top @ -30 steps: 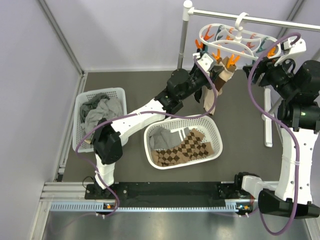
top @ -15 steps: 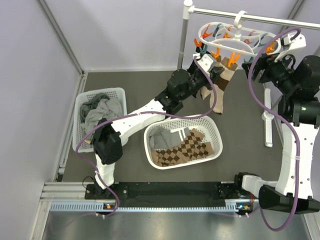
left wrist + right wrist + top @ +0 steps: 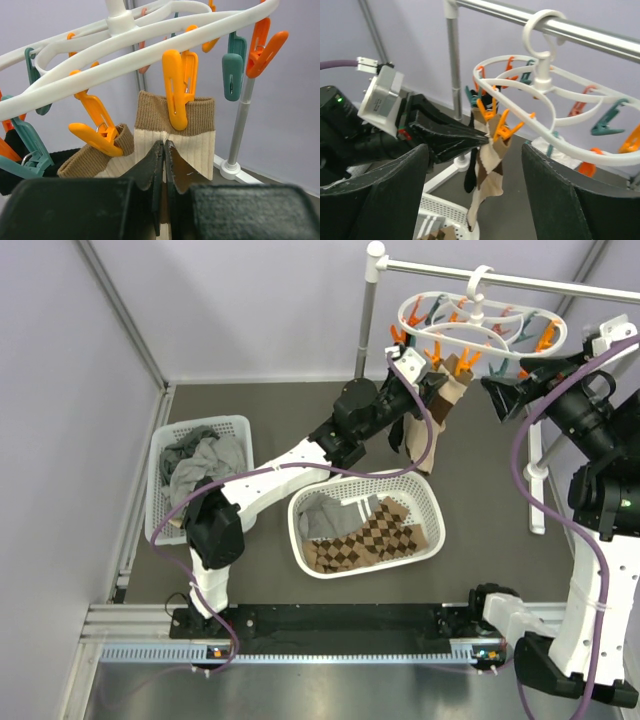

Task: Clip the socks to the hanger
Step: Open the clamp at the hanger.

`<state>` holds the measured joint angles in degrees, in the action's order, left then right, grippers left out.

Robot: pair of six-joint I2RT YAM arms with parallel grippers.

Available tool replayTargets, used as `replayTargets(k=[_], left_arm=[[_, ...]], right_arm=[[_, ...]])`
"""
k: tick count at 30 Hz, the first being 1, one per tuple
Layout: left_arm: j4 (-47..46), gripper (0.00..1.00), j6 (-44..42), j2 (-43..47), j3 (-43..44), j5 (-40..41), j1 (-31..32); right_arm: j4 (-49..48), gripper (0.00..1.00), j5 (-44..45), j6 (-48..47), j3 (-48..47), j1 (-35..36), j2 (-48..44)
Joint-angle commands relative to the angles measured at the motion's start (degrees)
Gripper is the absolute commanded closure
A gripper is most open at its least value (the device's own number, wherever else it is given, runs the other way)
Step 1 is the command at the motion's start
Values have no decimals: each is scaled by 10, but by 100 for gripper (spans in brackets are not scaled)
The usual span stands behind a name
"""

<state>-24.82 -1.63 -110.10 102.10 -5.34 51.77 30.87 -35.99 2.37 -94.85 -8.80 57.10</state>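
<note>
The soft tan sock [image 3: 192, 142] with a khaki cuff hung at the near left edge of the white plastic oval double-ring hanger [image 3: 121, 20], its cuff bitten by an orange plastic peg [image 3: 177, 87]. The hanger itself hooked over a grey metal rail [image 3: 600, 35] at the far right of the scene. The left gripper [image 3: 164, 150] was pinched shut on the tan sock just below that peg. The right gripper [image 3: 475, 150] stood to the right of the hanger, its jaws wide and holding nothing. By the look of it the clipping of this sock was done or nearly so. The next move called for the left jaws to let go gently, without tugging the cuff from the peg. A second tan sock [image 3: 92, 157] hung just to the left on its own orange peg, and a black sock [image 3: 469, 177] beyond that. How deep the peg gripped could not be told, and the left fingers hid the sock's lower length in the wrist view. Near the arms sat a white mesh plastic basket [image 3: 420, 490] holding a brown diamond-patterned cloth [image 3: 375, 535] and something grey, perhaps a sock; it was too small to tell.
</note>
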Motion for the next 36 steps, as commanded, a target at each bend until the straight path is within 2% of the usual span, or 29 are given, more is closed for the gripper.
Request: replayTargets(k=[1,4,11,20,25,31,36], left_arm=[[-24,92,2,41,-2,-5,-3],[-24,92,1,43,-2,-5,-3],[-27,92,0,49,-9,-3,-3],[-25,92,-6,56,-15,-2,-3],[-25,92,-6,57,-16,-4,-3],[-25,91,-6,59,-17,-6,-3],[-26,91,-3,60,-18,-7,-3]], right_arm=[[-9,27,-90,25,12,-4,13],[8,27,-95,31,18,-3,22],[39,27,61,1,42,-4,21],[6,27,105,-8,51,-3,40],[-42,26,103,-21,65,-4,37],[-89,26,44,-44,74,-4,46],[-109,27,31,-45,81,-4,53]])
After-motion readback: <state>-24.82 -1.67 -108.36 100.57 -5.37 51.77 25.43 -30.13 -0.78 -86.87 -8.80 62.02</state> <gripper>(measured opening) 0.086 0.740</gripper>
